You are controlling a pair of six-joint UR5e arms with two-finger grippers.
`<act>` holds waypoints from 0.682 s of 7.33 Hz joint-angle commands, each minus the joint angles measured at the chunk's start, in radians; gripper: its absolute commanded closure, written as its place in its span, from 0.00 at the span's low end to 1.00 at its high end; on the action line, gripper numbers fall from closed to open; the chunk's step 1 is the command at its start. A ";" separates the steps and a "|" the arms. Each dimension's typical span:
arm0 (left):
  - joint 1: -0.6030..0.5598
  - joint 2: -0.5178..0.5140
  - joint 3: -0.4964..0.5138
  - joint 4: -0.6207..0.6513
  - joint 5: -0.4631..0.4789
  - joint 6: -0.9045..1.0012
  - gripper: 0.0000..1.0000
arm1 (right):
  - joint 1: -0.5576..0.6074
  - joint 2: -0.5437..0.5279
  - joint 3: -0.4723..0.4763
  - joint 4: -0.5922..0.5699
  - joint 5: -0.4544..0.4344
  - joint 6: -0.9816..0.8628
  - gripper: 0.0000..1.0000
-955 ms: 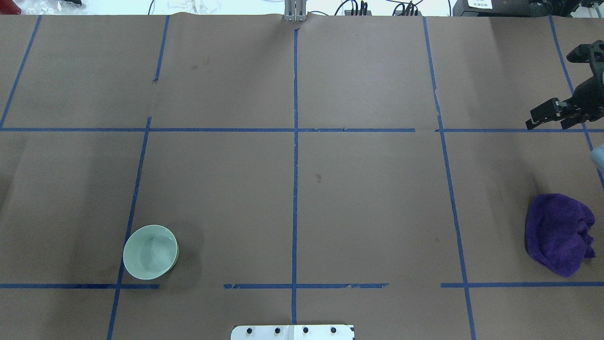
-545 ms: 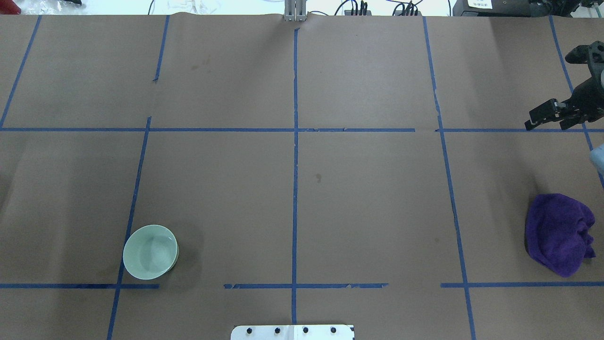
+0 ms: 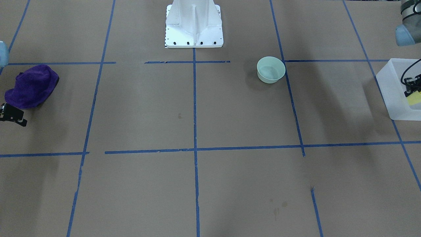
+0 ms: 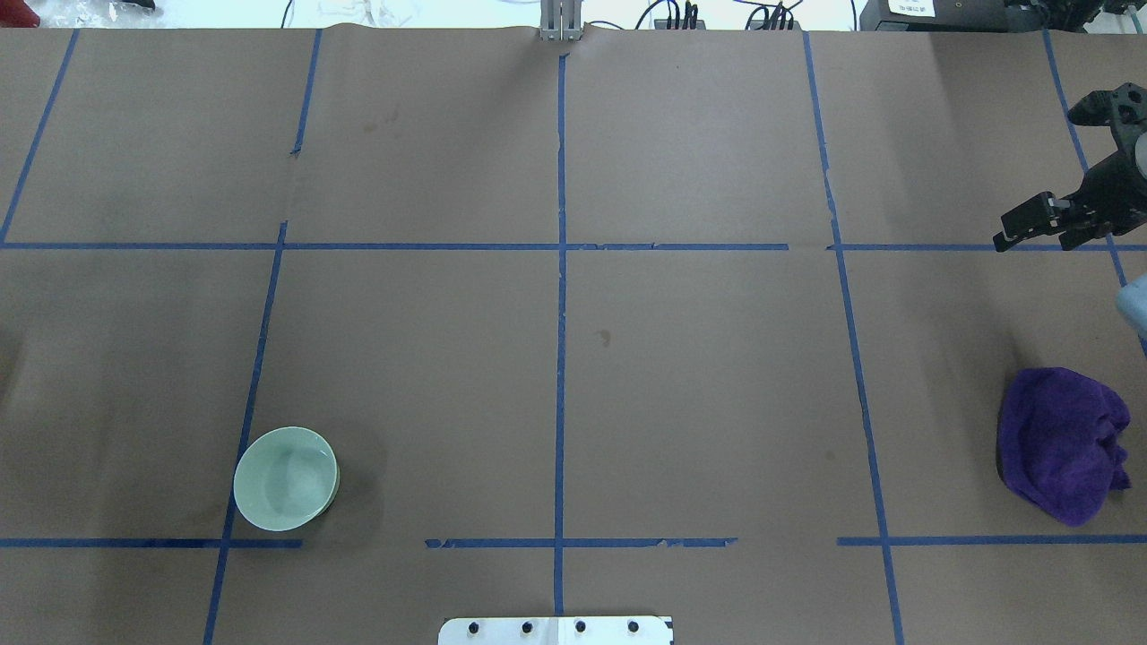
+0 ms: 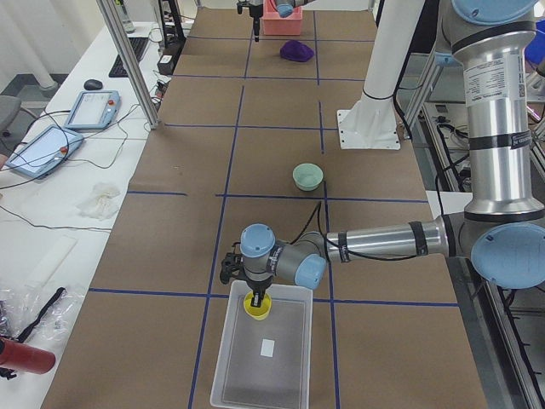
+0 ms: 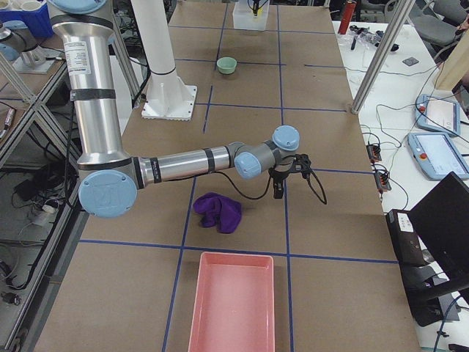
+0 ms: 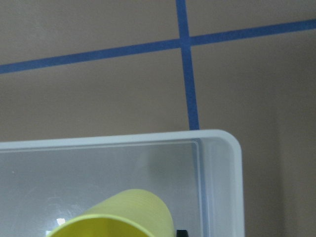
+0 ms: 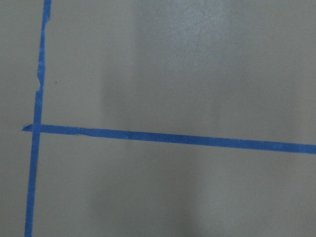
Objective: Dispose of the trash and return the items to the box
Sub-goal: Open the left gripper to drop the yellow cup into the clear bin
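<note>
The brown paper-covered tabletop (image 4: pixel 717 376) is split into rectangles by blue tape lines. The robot's white pedestal (image 3: pixel 194 24) stands at its 12 o'clock edge in the front-facing view.

In the right-side view a long pink tray (image 6: pixel 233 304) lies at 6 o'clock of a crumpled purple cloth (image 6: pixel 218 211), near it but apart.

The box (image 5: pixel 285 375), a whitish see-through tub with rounded corners, sits at the end of the tabletop on the robot's left. In the front-facing view it is at the 3 o'clock edge, cut off by the frame. A small white label (image 5: pixel 267 347) shows near the middle of the box.

Seen from overhead, the cloth is at about 4 o'clock of the tabletop's centre. A pale green bowl (image 4: pixel 286 477) stands upright at about 8 o'clock, on a tape line.

The left gripper (image 5: pixel 256 298) hangs over the 12 o'clock end of the box in the left-side view, pointing down and closed on the rim of the yellow cup (image 5: pixel 257 308). The cup is mouth up, inside the outline of the box. Whether it touches the floor of the box cannot be told.

The right gripper (image 4: pixel 1008 235) is at 12 o'clock of the cloth in the overhead view, well apart from it. Nothing is seen in it, and how far it is open cannot be told
</note>
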 commanded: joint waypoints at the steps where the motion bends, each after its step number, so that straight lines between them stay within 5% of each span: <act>1: 0.009 0.016 0.001 -0.014 0.001 -0.003 1.00 | 0.000 0.000 0.000 0.000 0.000 0.000 0.00; 5: 0.006 0.101 0.009 -0.088 0.001 0.006 0.97 | 0.000 -0.002 0.000 0.000 0.000 0.000 0.00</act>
